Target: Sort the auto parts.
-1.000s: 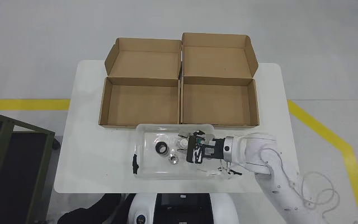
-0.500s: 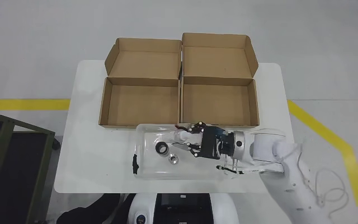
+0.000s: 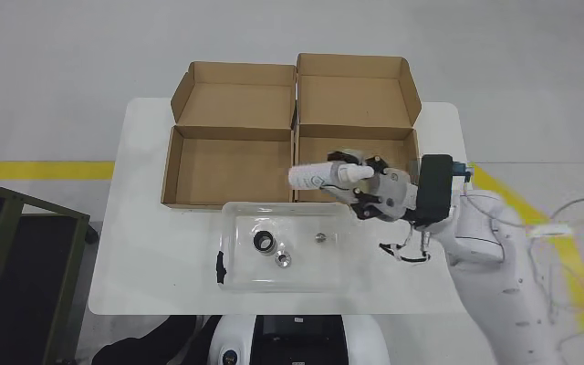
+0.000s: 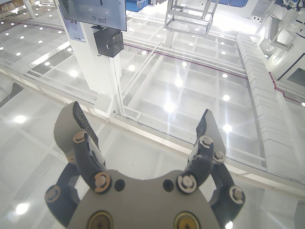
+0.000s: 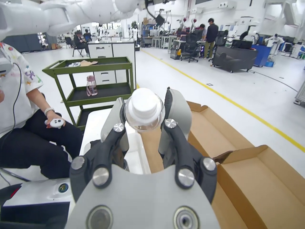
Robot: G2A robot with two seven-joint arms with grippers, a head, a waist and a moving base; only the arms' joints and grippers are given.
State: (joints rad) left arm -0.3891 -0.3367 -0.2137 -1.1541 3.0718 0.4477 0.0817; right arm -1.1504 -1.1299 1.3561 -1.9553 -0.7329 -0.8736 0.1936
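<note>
My right gripper (image 3: pixel 354 181) is shut on a white cylindrical part (image 3: pixel 315 173) and holds it level in the air. The part hangs above the front left corner of the right cardboard box (image 3: pixel 365 187), pointing toward the left cardboard box (image 3: pixel 228 173). In the right wrist view the part's white end (image 5: pixel 144 107) sits clamped between the fingers (image 5: pixel 177 110). The clear tray (image 3: pixel 239 274) near the table's front holds a black ring (image 3: pixel 265 243), a silver part (image 3: pixel 284 259) and a small bolt (image 3: pixel 319 237). My left gripper (image 4: pixel 143 125) points up at the ceiling, open, nothing in it.
Both boxes stand side by side behind the tray with their lids folded back. A black piece (image 3: pixel 221 266) sits at the tray's left edge. A green cart (image 5: pixel 95 82) stands beyond the table's left side, and a seated person (image 5: pixel 26 110) is next to it.
The right gripper has risen out of the tray with the white part and swung back over the right box's front wall. The small bolt now lies uncovered in the tray.
</note>
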